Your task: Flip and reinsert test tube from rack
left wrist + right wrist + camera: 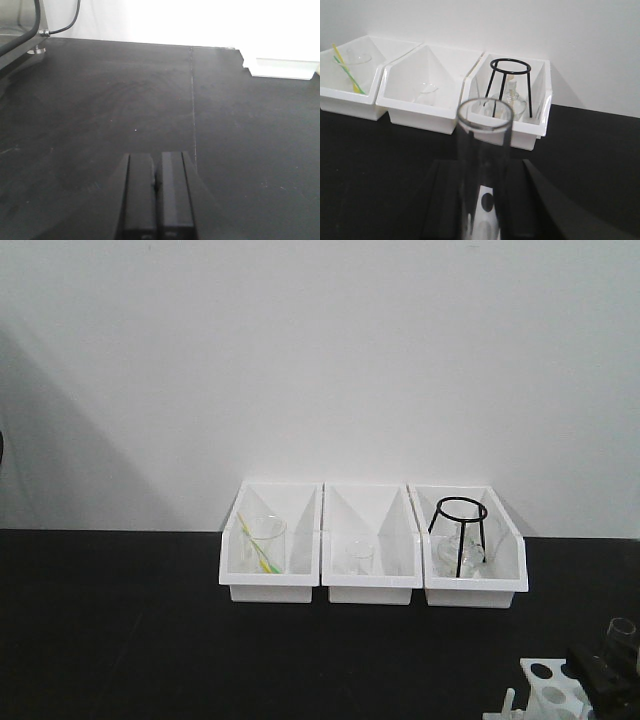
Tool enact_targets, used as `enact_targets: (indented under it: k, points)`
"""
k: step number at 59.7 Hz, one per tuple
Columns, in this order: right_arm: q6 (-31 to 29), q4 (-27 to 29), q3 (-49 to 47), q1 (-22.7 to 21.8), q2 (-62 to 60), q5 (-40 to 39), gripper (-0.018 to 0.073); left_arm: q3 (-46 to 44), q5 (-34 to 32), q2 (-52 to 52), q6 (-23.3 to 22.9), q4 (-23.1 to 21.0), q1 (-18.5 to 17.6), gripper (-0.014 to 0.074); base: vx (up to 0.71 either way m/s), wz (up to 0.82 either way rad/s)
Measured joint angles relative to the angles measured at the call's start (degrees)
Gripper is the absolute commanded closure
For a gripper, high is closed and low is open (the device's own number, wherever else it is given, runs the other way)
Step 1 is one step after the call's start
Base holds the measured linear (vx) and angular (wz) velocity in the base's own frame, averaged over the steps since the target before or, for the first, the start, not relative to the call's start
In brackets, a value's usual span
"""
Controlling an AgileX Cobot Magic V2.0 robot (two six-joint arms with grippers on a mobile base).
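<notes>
One test tube (484, 145), rim up, pinched by right gripper (482, 200) over rack (552, 682), tabletop's (150, 620) near-right corner (left gripper (156, 200) pressed together).

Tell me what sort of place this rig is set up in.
Most likely a chemistry lab bench, or a mock-up of one: a black benchtop, white bins holding glass beakers and a black wire tripod, plus a test tube and its white rack.
</notes>
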Motion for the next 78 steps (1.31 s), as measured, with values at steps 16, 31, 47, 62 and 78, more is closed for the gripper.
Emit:
enact_targets:
  k: [16,31,47,62,78]
  points:
    - [1.2,-0.5,0.0,0.0,6.8,-4.1,0.0421,0.0,0.0,0.0,0.0,0.0,0.0,0.0603,0.00,0.00]
    - [1.4,-0.7,0.0,0.0,11.5,-6.3,0.0421,0.0,0.0,0.0,0.0,0.0,0.0,0.0603,0.00,0.00]
    - [3.6,-0.9,-0.1,0.0,12.7,-5.4,0.0362,0.0,0.0,0.0,0.0,0.0,0.0,0.0603,0.00,0.00]
    - [5.7,-0.9,-0.1,0.0,12.7,-3.3,0.0175,0.0,0.0,0.0,0.0,0.0,0.0,0.0603,0.00,0.00]
    - [5.8,-0.9,-0.1,0.0,12.7,-3.9,0.0109,0.0,0.0,0.0,0.0,0.0,0.0,0.0603,0.00,0.00]
